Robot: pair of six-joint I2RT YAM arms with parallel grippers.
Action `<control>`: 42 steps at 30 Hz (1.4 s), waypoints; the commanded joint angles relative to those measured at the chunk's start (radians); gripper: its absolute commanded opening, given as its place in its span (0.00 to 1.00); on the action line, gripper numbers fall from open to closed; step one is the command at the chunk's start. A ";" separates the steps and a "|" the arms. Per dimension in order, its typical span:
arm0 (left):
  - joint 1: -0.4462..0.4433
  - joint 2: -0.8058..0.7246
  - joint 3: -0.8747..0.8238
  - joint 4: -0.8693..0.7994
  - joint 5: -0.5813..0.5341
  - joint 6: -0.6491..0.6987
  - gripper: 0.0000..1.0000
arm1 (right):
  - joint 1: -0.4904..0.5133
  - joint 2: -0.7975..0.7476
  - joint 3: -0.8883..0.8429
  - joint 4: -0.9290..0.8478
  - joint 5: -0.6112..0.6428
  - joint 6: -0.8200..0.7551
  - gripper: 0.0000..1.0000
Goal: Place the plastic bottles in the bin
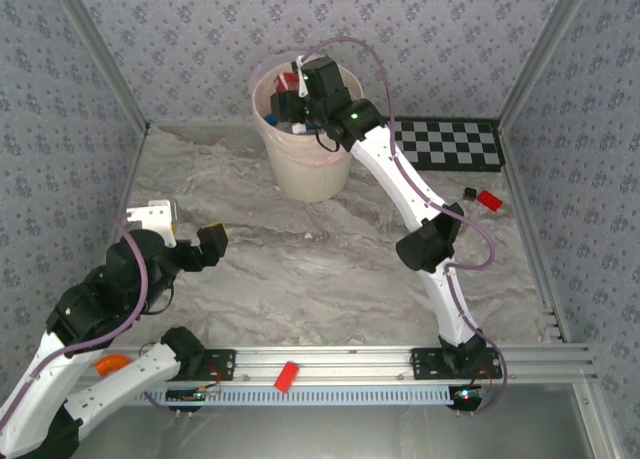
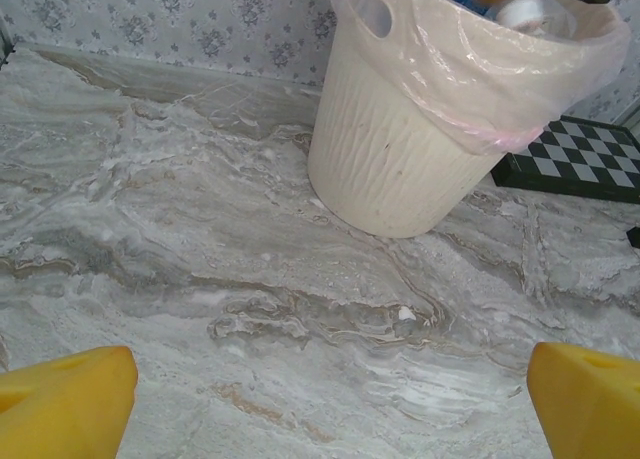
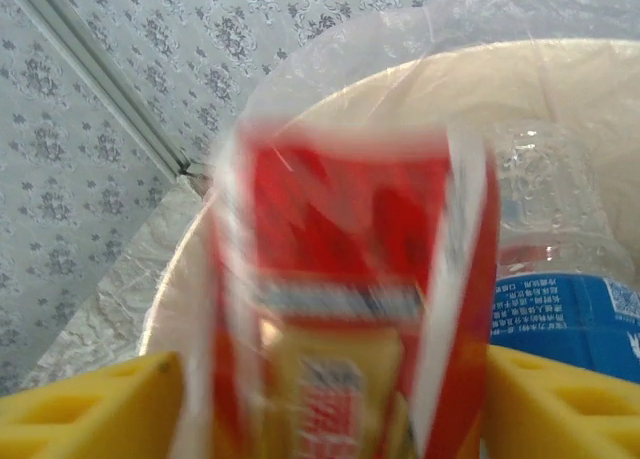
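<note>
Over the bin (image 1: 305, 169), a pale bucket lined with clear plastic and standing at the far side of the marbled table (image 1: 300, 269), the right gripper (image 1: 295, 97) is held above the open mouth. In the right wrist view its yellow fingers (image 3: 90, 404) are seen spread to either side of a red package (image 3: 350, 279), which is smeared by blur while the fingers and the bin's inner wall (image 3: 600, 79) are sharp; no clamping on the package is shown, though contact on either side cannot be ruled out. A clear bottle with a blue label (image 3: 560, 314) is lying inside the bin just beside it, and bottle tops are glimpsed over the rim from the left wrist camera, where the bin (image 2: 390, 159) is seen upright.

The left gripper (image 1: 185, 229) is poised high above bare table near its own base, well apart from the bin, its yellow fingertips (image 2: 60, 404) set wide with nothing between them. A checkerboard (image 1: 450, 144) is laid just right of the bin.
</note>
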 commanded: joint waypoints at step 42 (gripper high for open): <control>-0.007 -0.032 -0.029 -0.008 -0.036 -0.004 1.00 | -0.022 0.045 -0.092 0.151 -0.290 0.074 1.00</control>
